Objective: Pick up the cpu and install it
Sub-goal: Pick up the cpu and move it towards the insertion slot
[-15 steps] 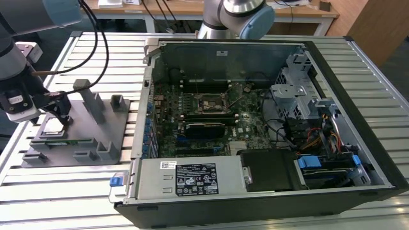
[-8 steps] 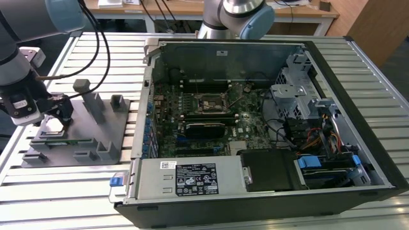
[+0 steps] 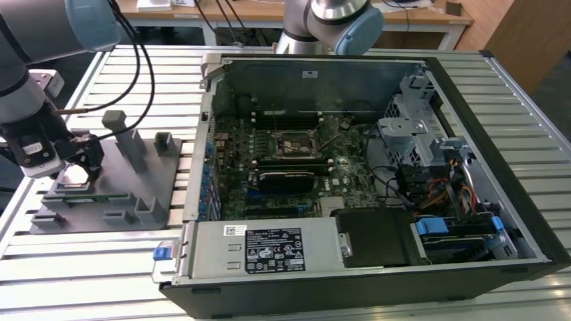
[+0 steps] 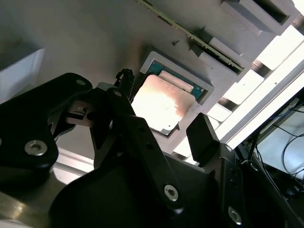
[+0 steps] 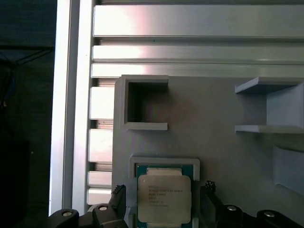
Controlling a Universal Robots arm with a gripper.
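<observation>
tool (image 3: 79, 164) over grey fixture (image 3: 134, 184) | cpu (image 3: 75, 176) beneath | computer case (image 3: 357, 80) open, apart

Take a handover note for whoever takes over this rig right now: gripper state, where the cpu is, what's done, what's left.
Cpu: lying flat in its recess in the grey fixture tray, at the exterior view's left.
Gripper: open, low over the tray, with fingers on either side of the cpu, not closed on it.
Computer case: open, at the exterior view's right.
Done: gripper lined up on the cpu.
Left: cpu not yet grasped, lifted or installed.
</observation>
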